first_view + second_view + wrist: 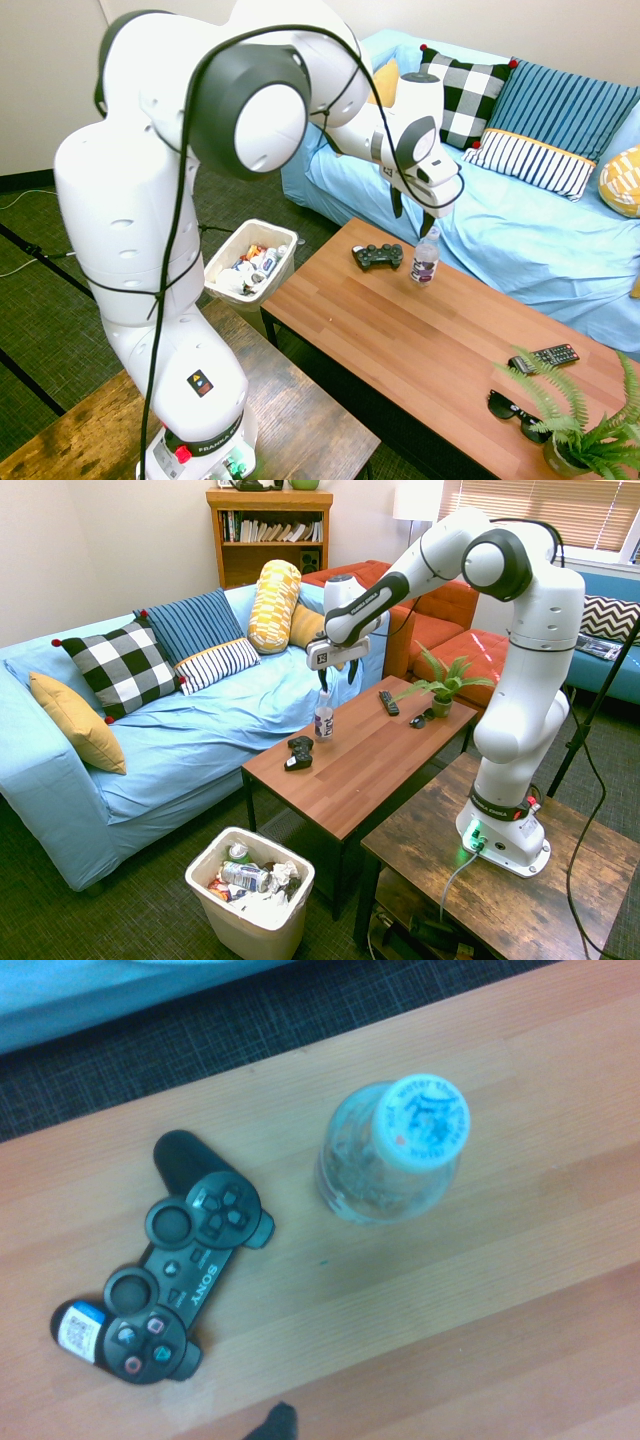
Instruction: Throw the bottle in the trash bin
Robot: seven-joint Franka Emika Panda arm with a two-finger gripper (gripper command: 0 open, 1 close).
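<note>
The bottle (pixel 425 258) (pixel 323 718) is small and clear, with a white cap and a dark label. It stands upright on the wooden coffee table (pixel 420 350) near the sofa-side edge. My gripper (pixel 415 215) (pixel 336 677) hangs open just above it, fingers pointing down, holding nothing. The wrist view looks straight down on the bottle (pixel 395 1155) and its cap. The trash bin (pixel 215 262) (pixel 250 935) is white and stands on the floor off the table's end, with several pieces of rubbish inside.
A black game controller (pixel 378 256) (pixel 298 752) (pixel 185 1260) lies beside the bottle. A remote (pixel 543 356), sunglasses (pixel 515 412) and a potted fern (pixel 590 435) occupy the table's far end. The blue sofa (pixel 200 730) with cushions runs along the table.
</note>
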